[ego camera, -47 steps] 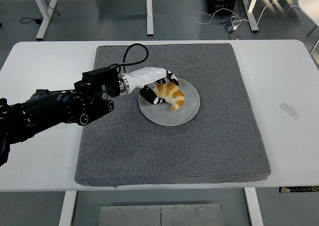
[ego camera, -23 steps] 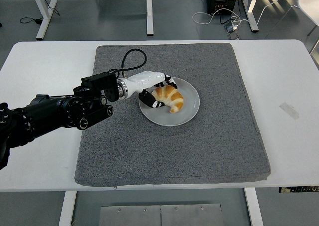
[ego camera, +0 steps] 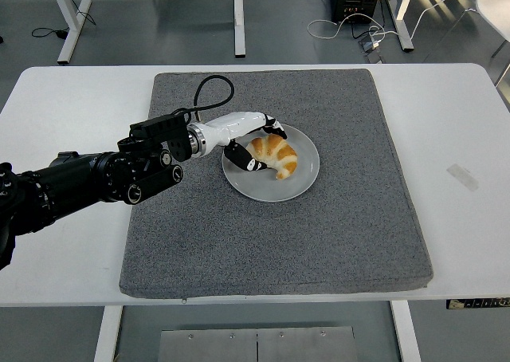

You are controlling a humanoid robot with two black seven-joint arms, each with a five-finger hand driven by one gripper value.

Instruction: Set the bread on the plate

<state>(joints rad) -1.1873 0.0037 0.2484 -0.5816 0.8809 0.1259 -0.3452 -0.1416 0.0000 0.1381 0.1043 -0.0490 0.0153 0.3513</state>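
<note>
The bread (ego camera: 275, 155), a curved croissant, lies on the plate (ego camera: 305, 180), roughly in the middle of it. The plate sits on the gray mat (ego camera: 351, 234), toward the mat's far side and a little left of its center.

My left hand (ego camera: 251, 143) is at the plate's left rim, pressed up against the left end of the bread. My fingers (ego camera: 275, 127) are curled around that end, the thumb low on the near side and the others over the far side, so I am clamped on it, or at least touching it all round; from this height I cannot tell how firm the hold is. My right hand is nowhere to be seen.

As I judge it, the bread is already where it belongs and what remains is to let go and draw clear. That is where trouble could come. If I pull away from the plate before my fingers are fully apart, a fingertip could catch the flaky crust and drag the bread off the left rim onto the mat. If my thumb hooks under the rim as I leave, the plate itself could tip or slide. Squeezing harder would only crush the soft end.
</note>
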